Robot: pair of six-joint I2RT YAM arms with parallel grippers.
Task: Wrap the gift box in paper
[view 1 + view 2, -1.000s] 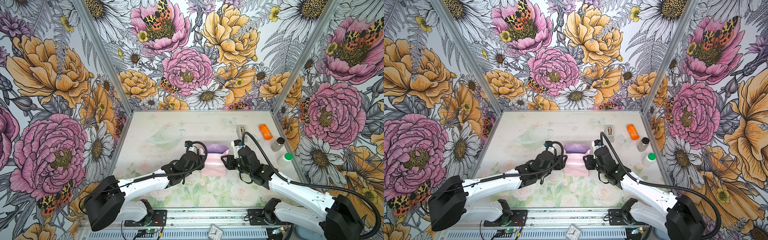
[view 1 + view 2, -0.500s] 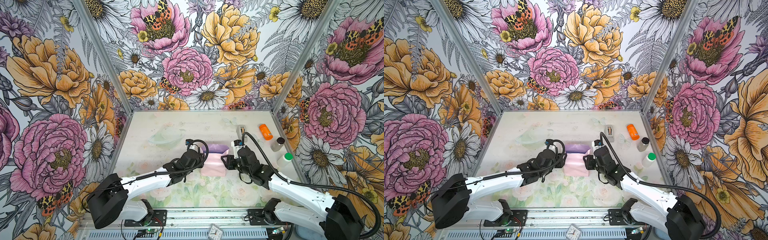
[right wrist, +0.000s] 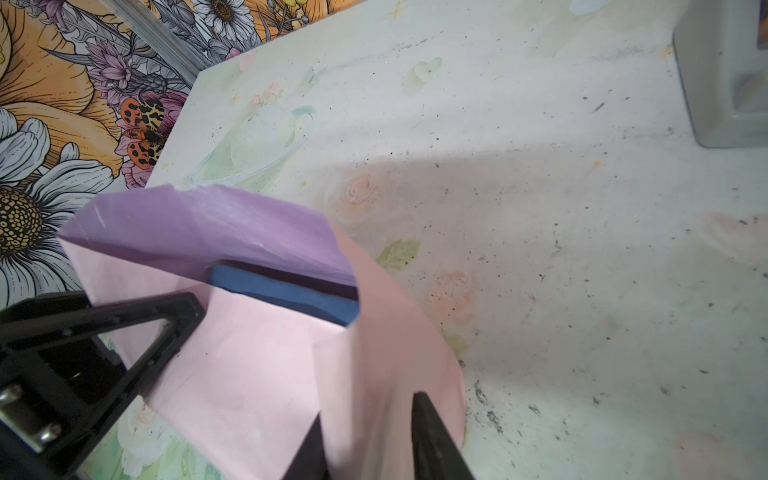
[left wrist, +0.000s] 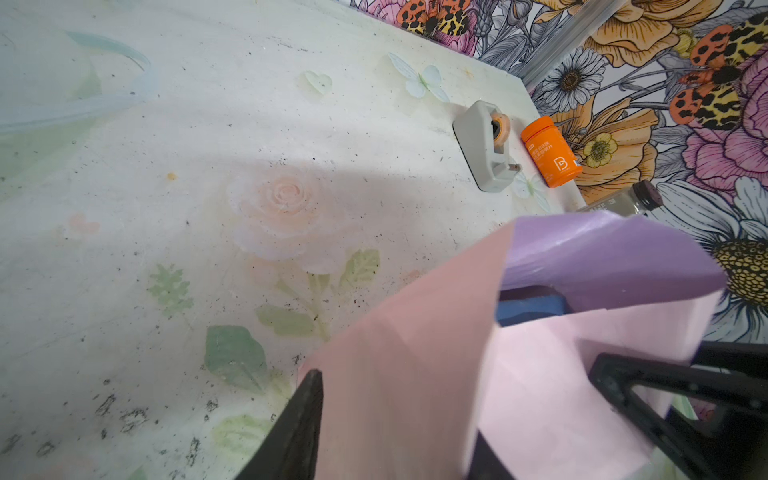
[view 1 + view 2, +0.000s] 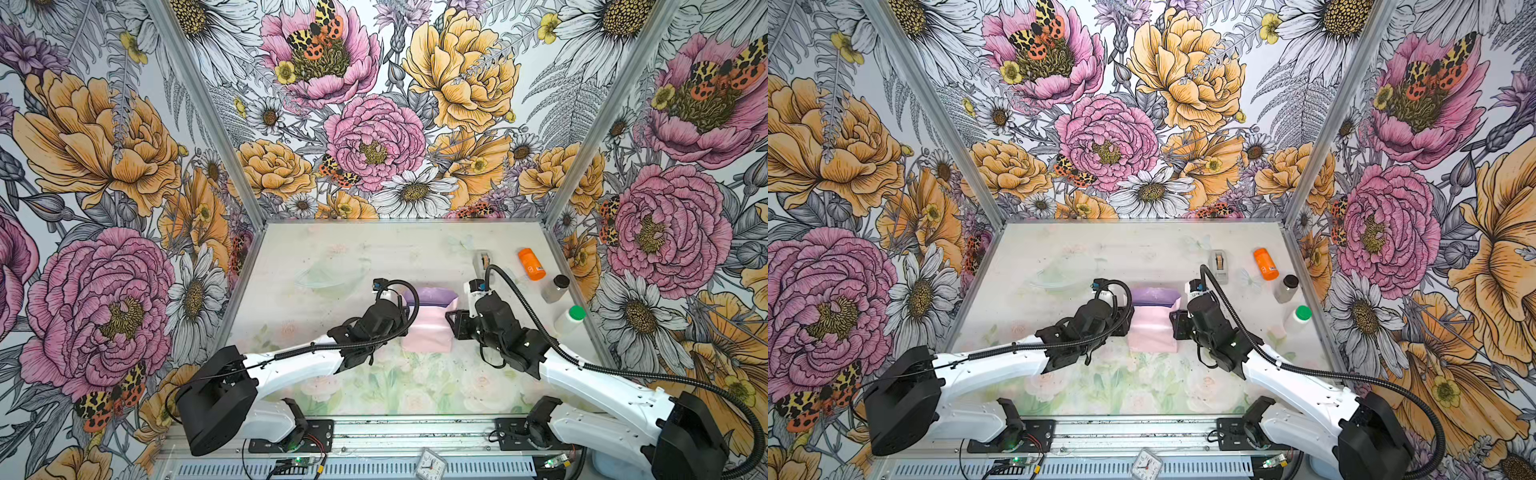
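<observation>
The paper [image 5: 426, 332] [image 5: 1152, 328] lies mid-table, pale pink face up, with a lilac flap raised at its far edge. The navy gift box [image 4: 528, 309] [image 3: 286, 293] shows only as a blue strip under that flap; in both top views the strip is thin and dark. My left gripper [image 5: 405, 322] [image 4: 395, 407] sits at the paper's left side with a raised pink flap filling the gap between its jaws. My right gripper [image 5: 451, 322] [image 3: 370, 409] mirrors it on the right side, jaws closer together, with a bulge of paper pinched between them.
At the back right stand a grey tape dispenser [image 5: 482, 264], an orange bottle [image 5: 532, 264] lying down, a dark-capped bottle [image 5: 556, 288] and a green-capped white bottle [image 5: 570, 319]. A small clock [image 5: 432, 467] sits on the front rail.
Both grippers have narrowed their jaws around the paper's side flaps. The left arm has stretched a little further in. The paper and box have stayed in place.
</observation>
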